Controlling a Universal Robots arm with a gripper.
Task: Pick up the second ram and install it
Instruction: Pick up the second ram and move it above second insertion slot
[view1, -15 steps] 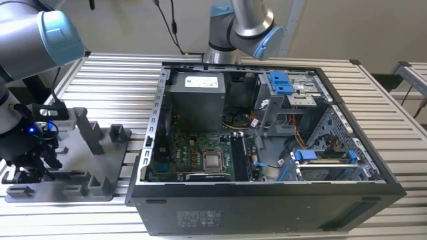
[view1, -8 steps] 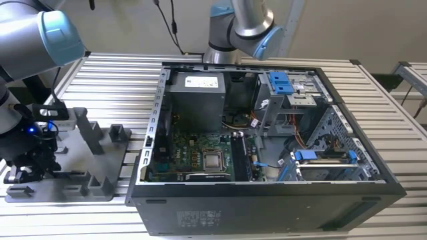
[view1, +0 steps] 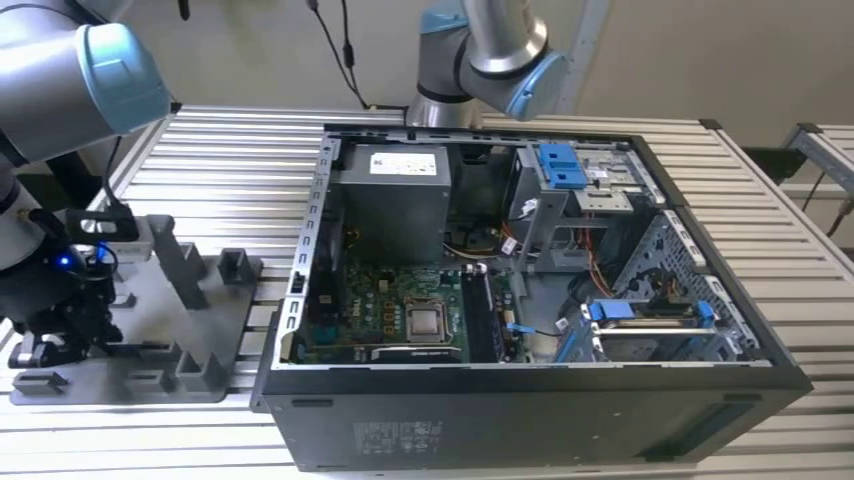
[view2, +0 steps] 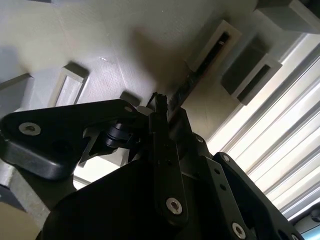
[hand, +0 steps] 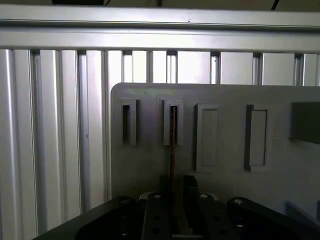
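Gripper (hand: 176, 181) sitting low over tray (hand: 280, 165) on bench (hand: 55, 125); fingers (hand: 164, 184) standing open, straddling ram (hand: 172, 140) w/ gap one side; ram standing edge-on in tray slot.

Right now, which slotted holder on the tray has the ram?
The holder in line with the gripper: the second ram, a thin dark stick, stands in its slot. The neighbouring holders show no stick.

Second ram (hand: 172, 150) partly behind gripper (hand: 177, 184)
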